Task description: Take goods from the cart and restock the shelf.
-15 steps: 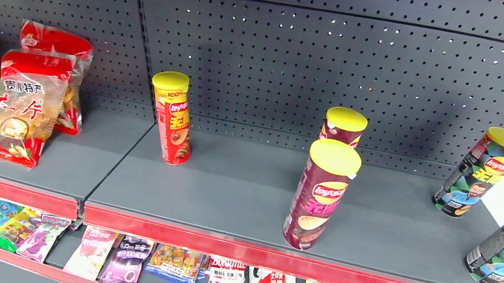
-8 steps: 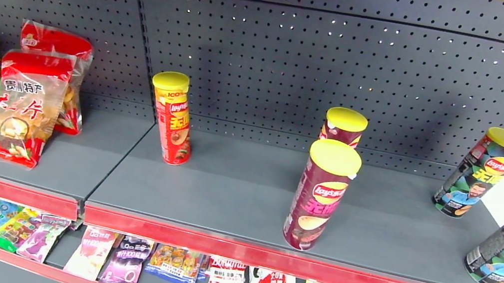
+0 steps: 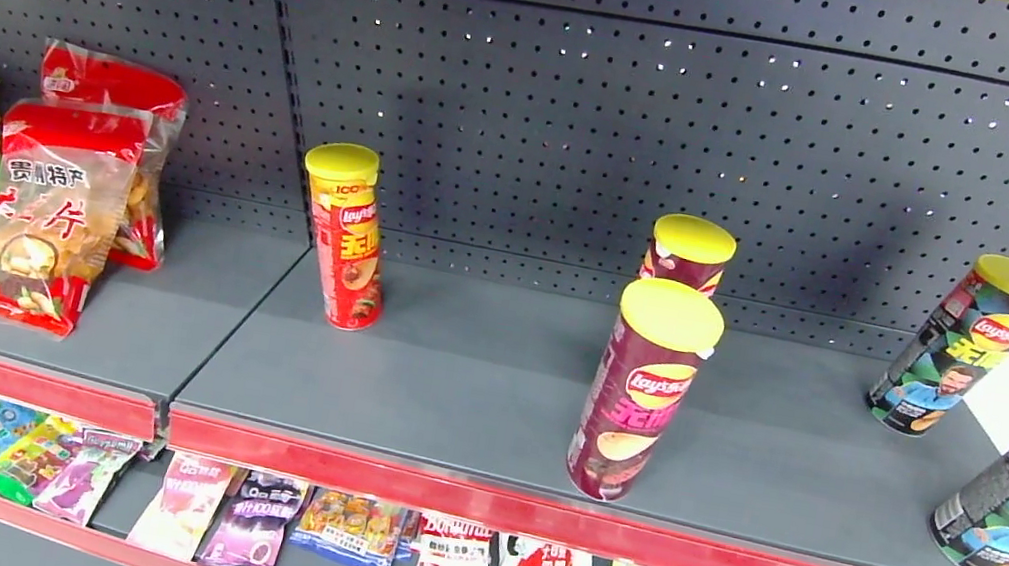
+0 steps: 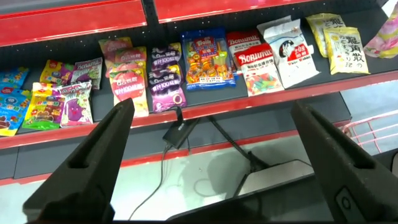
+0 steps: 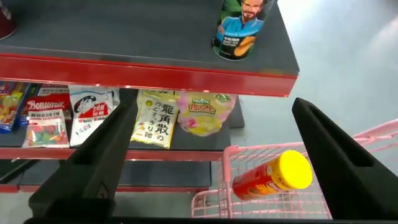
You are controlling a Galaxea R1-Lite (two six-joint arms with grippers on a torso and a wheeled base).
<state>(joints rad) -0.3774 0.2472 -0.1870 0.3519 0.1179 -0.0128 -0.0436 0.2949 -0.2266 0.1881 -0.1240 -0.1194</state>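
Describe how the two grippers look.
The left gripper and the right gripper look alike: each has two matte black, wedge-shaped fingers tapering to blunt tips. One finger of the left gripper bears a small oval mark near its base.

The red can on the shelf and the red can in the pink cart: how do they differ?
The shelf can stands upright; the cart can stands roughly upright too. The shelf can rests on the grey shelf; the cart can sits in the pink wire cart. Both have red bodies and yellow lids.
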